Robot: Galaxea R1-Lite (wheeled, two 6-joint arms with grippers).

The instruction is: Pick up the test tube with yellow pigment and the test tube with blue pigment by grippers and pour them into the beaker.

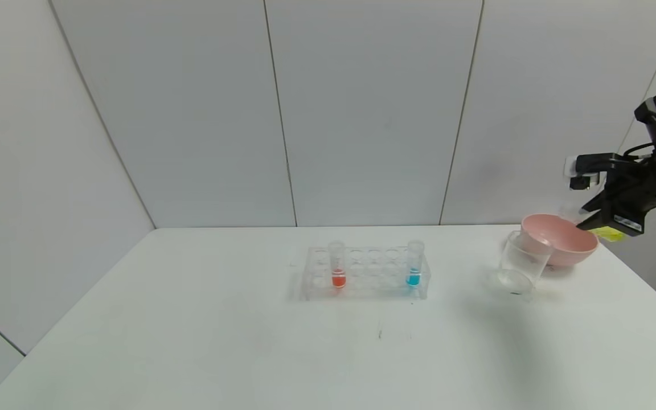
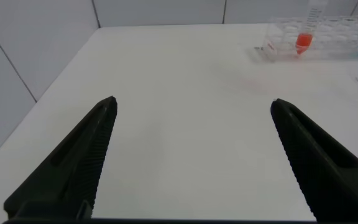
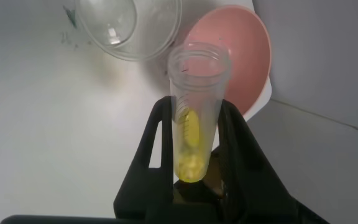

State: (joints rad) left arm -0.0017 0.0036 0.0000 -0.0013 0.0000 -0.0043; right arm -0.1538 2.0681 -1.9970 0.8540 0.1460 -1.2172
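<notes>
1. Holding the test tube with yellow pigment point(image 3: 194, 134) clamped between its fingers, the right gripper point(image 1: 613, 225) hangs above the far right of the table point(image 1: 191, 341), just to the right of the pink bowl point(image 1: 561, 239) — tube tilted, open mouth aimed toward the bowl and the beaker point(image 1: 523, 262), yellow liquid pooled at the closed end with a streak along the wall.
2. Standing just in front of the bowl and touching or nearly touching it: the beaker, apparently holding no pigment yet.
3. Resting upright in the right end of the clear tube rack point(image 1: 367, 273) at mid-table: the test tube with blue pigment point(image 1: 414, 265); at the rack's left end, an orange-liquid tube point(image 1: 337, 265).
4. Waiting low over the near left of the table, well apart from the rack: the left gripper point(image 2: 191, 118), fingers spread wide and holding nothing.
5. Likely hazard — the bowl lying between tube mouth and beaker; tipping further from this position would probably spill yellow into the bowl or onto the table.
6. Second hazard: a tube sliding in the grip once steeply inverted.
</notes>
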